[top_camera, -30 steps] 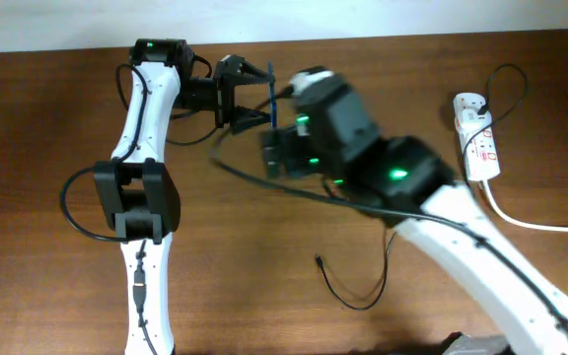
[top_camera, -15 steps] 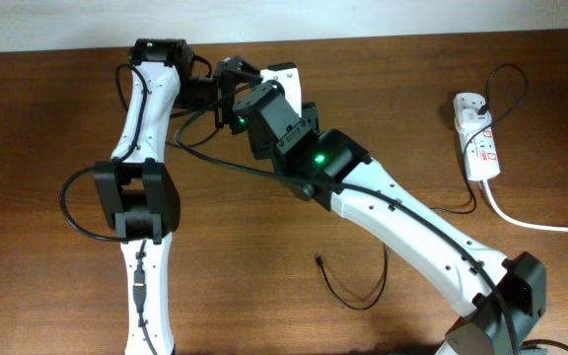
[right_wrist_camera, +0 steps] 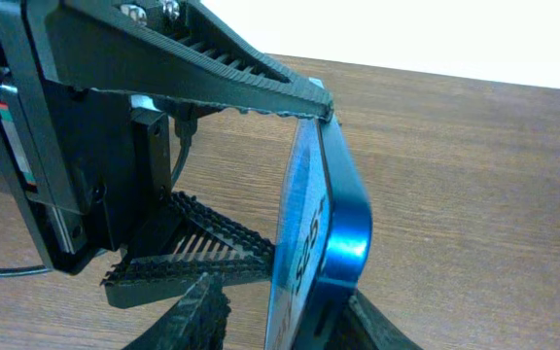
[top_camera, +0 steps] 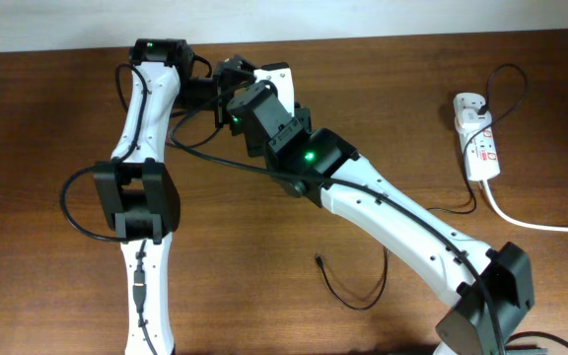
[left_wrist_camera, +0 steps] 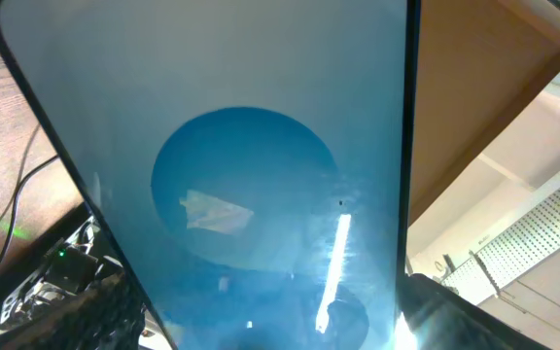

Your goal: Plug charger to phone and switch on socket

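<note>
Overhead, both arms met at upper centre; the socket (top_camera: 478, 133) lay at far right, and the charger (top_camera: 319, 261) ended loose at lower centre, well apart from them. From the left wrist, the phone (left_wrist_camera: 251, 185) filled the frame with its blue screen. From the right wrist, the left gripper (right_wrist_camera: 297, 180) pinched the phone upright, while the right gripper (right_wrist_camera: 285, 326) was closing around its lower end.

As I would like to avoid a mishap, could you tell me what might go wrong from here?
The left hand pinches the phone only by its thin edges, upright. The right hand, closing, straddles it, so a nudge could knock it loose. The charger lies untouched on the table, its cable running under the right arm, which might snag it.
</note>
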Motion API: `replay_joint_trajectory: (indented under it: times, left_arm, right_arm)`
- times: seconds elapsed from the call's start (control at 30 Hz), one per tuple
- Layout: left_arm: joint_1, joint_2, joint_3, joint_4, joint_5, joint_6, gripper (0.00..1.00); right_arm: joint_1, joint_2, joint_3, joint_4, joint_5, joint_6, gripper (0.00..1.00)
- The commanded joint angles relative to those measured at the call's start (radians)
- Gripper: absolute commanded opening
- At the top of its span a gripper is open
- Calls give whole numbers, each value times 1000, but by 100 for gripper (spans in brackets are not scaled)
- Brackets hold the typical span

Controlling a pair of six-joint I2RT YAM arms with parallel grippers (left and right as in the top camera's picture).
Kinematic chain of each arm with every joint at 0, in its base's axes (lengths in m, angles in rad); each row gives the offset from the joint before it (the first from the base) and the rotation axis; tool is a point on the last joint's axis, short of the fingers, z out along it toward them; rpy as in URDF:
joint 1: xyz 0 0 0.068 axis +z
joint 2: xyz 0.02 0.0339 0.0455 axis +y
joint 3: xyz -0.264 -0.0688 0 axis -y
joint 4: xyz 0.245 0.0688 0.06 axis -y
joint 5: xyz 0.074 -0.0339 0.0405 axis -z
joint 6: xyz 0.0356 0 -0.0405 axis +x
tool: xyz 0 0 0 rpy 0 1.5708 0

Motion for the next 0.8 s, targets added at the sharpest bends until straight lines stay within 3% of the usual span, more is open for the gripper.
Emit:
replay_joint_trajectory:
  times: [0.0, 0.1, 0.17, 0.33, 0.37, 0.53, 0.63, 0.77]
  left_arm:
    - [8, 8, 25, -2, 48, -2, 86]
    - [8, 8, 25, -2, 48, -3, 86]
    - [8, 8, 25, -2, 48, -2, 86]
    - [8, 8, 25, -1, 48, -2, 89]
    - [8, 8, 25, -1, 48, -3, 100]
    - [9, 8, 25, 10, 48, -13, 99]
    - [9, 8, 25, 10, 48, -142, 99]
    - [9, 8, 25, 10, 48, -163, 99]
  right_arm:
    - [-5, 7, 19, 14, -18, 6, 25]
    - [-5, 7, 19, 14, -18, 6, 8]
    - [-5, 7, 19, 14, -18, 6, 4]
    - [-5, 7, 22, 34, 1, 11, 4]
    - [-5, 5, 23, 37, 46, 76, 4]
    - [-5, -19, 27, 69, 122, 119, 4]
    - [-5, -58, 27, 68, 145, 279, 4]
    - [-5, -105, 27, 68, 153, 490, 4]
